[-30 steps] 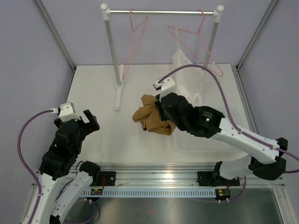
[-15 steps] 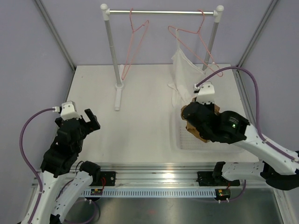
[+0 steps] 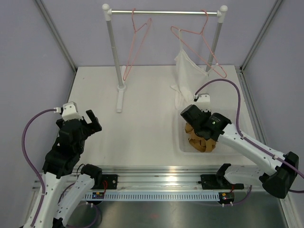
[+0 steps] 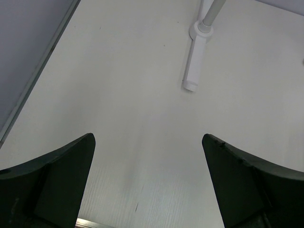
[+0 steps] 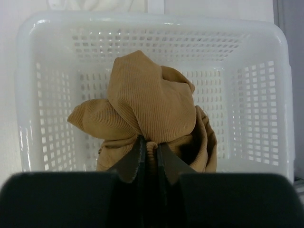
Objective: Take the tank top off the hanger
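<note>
Flanking white table (image 3: 142, 118): lilac walls (image 3: 28, 57) | tank top (image 5: 147, 99) in basket (image 5: 152, 26)

The table (image 3: 142, 123) lies open from the left tool (image 4: 147, 140) toward three o'clock, up to the basket (image 5: 152, 21), whose well the tank top (image 5: 147, 95) partly fills. At twelve o'clock the rack (image 3: 110, 47) bars passage, and the white garment (image 3: 183, 71) hangs just behind the basket.
</note>
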`<state>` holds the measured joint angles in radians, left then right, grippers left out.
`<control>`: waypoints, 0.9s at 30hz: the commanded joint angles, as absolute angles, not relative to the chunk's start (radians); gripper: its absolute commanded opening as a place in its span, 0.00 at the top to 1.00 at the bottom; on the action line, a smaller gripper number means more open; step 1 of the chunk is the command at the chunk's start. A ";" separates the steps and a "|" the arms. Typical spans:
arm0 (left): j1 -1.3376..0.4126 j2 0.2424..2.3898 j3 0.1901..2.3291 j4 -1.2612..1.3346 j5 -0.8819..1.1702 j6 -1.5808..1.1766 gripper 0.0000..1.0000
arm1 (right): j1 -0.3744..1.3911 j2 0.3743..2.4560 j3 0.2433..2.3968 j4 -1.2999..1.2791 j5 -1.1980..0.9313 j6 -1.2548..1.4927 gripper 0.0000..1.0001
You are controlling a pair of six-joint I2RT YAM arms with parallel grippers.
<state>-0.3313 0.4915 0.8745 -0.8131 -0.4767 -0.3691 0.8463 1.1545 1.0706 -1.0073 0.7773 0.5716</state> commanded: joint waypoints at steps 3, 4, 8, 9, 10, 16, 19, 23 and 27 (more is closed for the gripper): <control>-0.296 0.482 0.877 -0.759 -0.463 -0.356 0.01 | 0.772 1.189 1.109 -0.896 0.771 0.509 0.26; -0.292 0.477 0.879 -0.762 -0.469 -0.360 0.01 | 0.764 1.198 1.114 -0.917 0.790 0.511 0.18; -0.259 0.454 0.884 -0.765 -0.486 -0.362 0.01 | 0.753 1.189 1.195 -0.962 0.816 0.491 0.00; -0.256 0.450 0.884 -0.765 -0.485 -0.365 0.01 | 0.755 1.178 1.216 -0.966 0.808 0.479 0.01; -0.255 0.442 0.885 -0.765 -0.489 -0.365 0.01 | 0.755 1.155 1.242 -0.977 0.780 0.466 0.01; -0.255 0.402 0.926 -0.802 -0.503 -0.310 0.01 | 0.755 0.961 1.327 -0.890 0.647 0.339 0.01; -0.256 0.405 1.014 -0.876 -0.520 -0.316 0.01 | 0.755 0.895 1.345 -0.909 0.713 0.293 0.01; -0.256 0.411 1.120 -0.965 -0.442 -0.313 0.01 | 0.755 0.845 1.377 -0.983 0.772 0.301 0.00; -0.256 0.414 1.181 -1.043 -0.399 -0.295 0.01 | 0.755 0.776 1.376 -1.049 0.735 0.310 0.00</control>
